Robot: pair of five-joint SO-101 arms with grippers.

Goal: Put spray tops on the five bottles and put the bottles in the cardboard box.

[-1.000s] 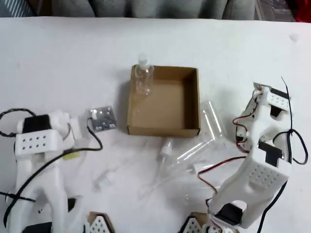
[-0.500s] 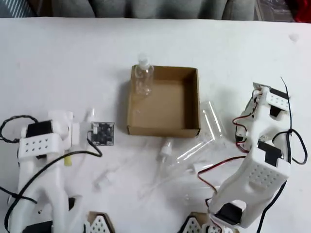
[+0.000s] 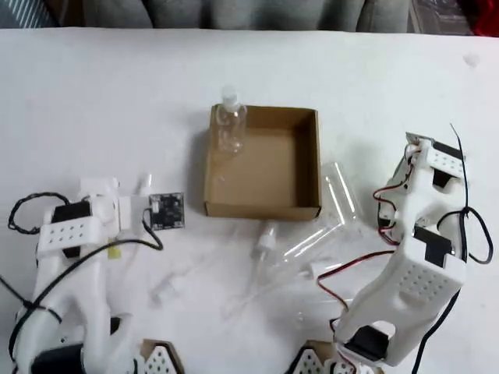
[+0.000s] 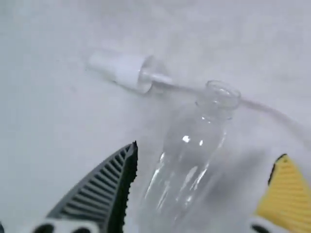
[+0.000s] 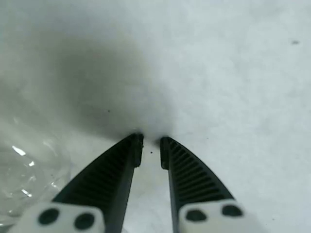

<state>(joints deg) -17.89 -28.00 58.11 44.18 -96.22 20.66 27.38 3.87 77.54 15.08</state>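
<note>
Near left, the left end effector (image 4: 206,160) gapes wide astride an uncapped bottle (image 4: 194,141) lying on the worktop (image 4: 48,121), gripping nothing. Light, slick, thin-walled plastic: it will likely roll or dent, so clasp mid-body, gently. Near right, the right end effector (image 5: 150,141) is all but closed, empty. Farther, 1 capped bottle (image 3: 231,125) stands in the cardboard box (image 3: 261,209).

no readable text or numbers anywhere
</note>
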